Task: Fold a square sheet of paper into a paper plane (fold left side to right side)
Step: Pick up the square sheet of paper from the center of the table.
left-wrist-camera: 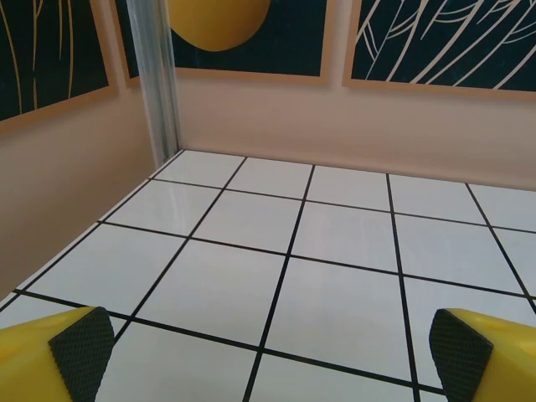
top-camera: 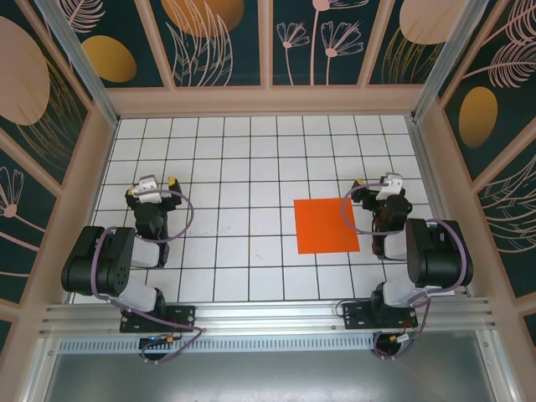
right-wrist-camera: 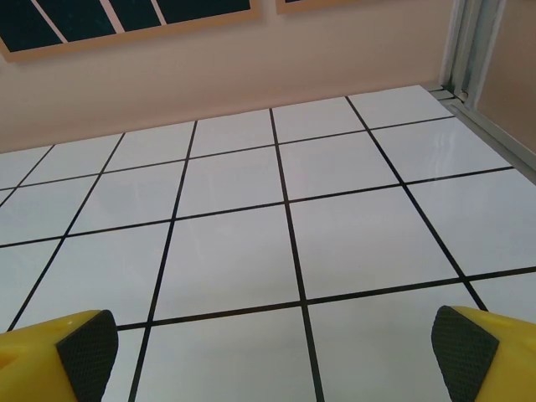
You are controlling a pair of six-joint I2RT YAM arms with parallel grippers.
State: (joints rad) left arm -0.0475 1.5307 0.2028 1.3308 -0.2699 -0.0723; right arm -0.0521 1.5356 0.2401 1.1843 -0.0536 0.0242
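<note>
The square sheet of paper [top-camera: 326,224] is bright orange and lies flat on the white gridded table, right of centre. My right gripper [top-camera: 374,186] hovers just past the sheet's right edge, open and holding nothing; its yellow fingers with black pads [right-wrist-camera: 84,350] stand wide apart over bare tiles. Far to the left, my left gripper [top-camera: 151,188] is open too and well away from the sheet. Its pads [left-wrist-camera: 82,350] frame bare grid tiles.
Pink walls [top-camera: 268,100] with dark floral panels close in the table at the back and both sides. A metal rail [top-camera: 268,316] runs along the near edge by the arm bases. A metal corner post [left-wrist-camera: 159,84] stands ahead of the left gripper.
</note>
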